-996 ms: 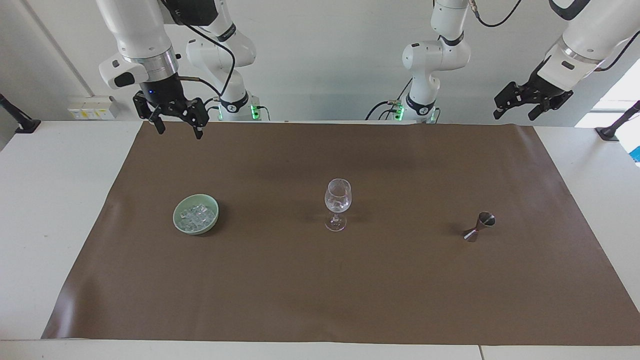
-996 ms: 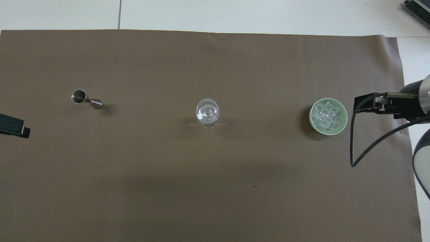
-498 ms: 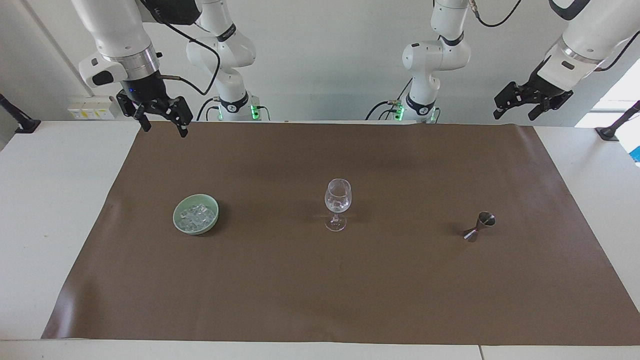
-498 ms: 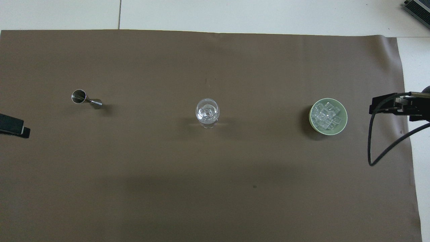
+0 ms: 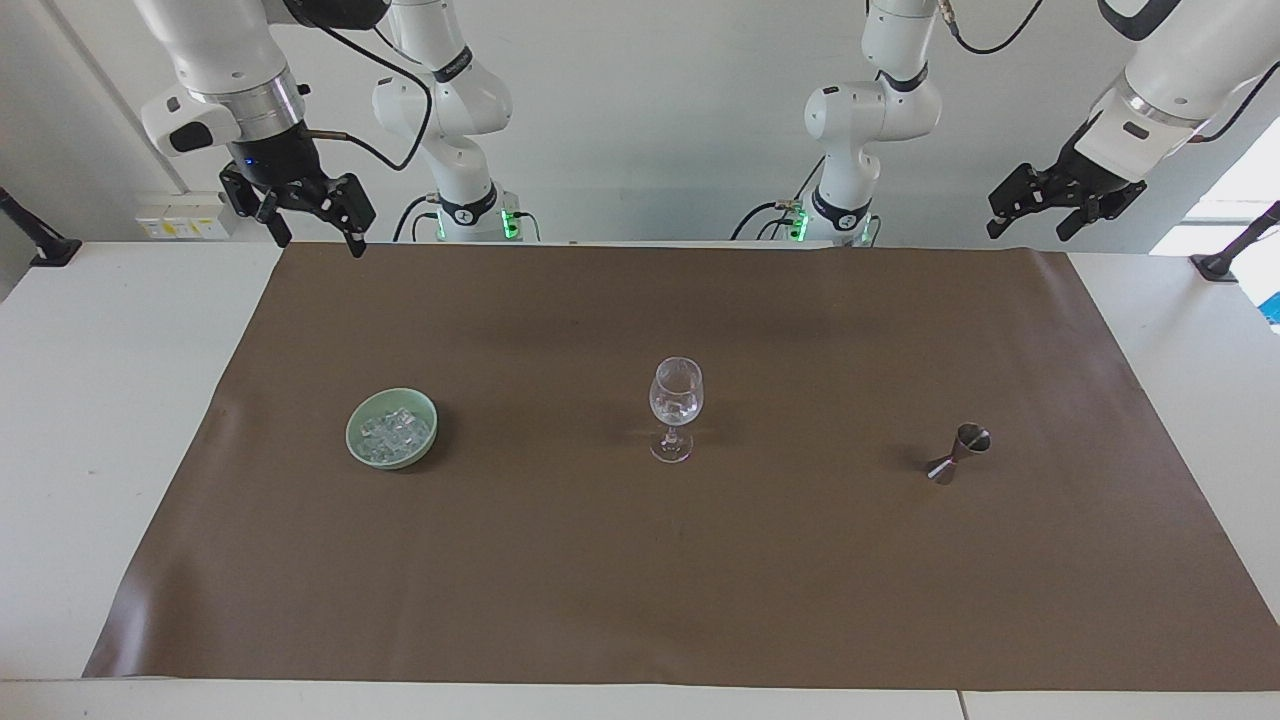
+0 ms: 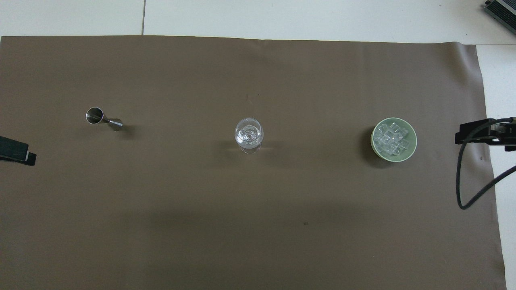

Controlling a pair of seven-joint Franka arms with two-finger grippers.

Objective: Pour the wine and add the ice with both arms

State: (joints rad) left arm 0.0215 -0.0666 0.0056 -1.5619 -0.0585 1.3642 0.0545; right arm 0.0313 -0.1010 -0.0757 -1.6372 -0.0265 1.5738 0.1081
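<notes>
The ice [image 5: 396, 432] lies heaped in a pale green bowl [image 5: 356, 447] on the brown mat [image 5: 640, 600], toward the right arm's end of the table: small clear, whitish cubes, glassy at the edges. The bowl stands in a row with the stemmed glass [image 5: 676, 408] at the mat's middle and a metal jigger [image 5: 958, 453] toward the left arm's end (so each arm has its own supply on its own side, with the glass between them). The glass stands upright and appears to hold no cubes yet; whether it holds wine I cannot tell. The right gripper [image 5: 306, 212] hangs raised over the mat's edge, jaws wide and empty. The left gripper [image 5: 1040, 203] waits above the table's edge at its own end, spread wide, holding nothing.
</notes>
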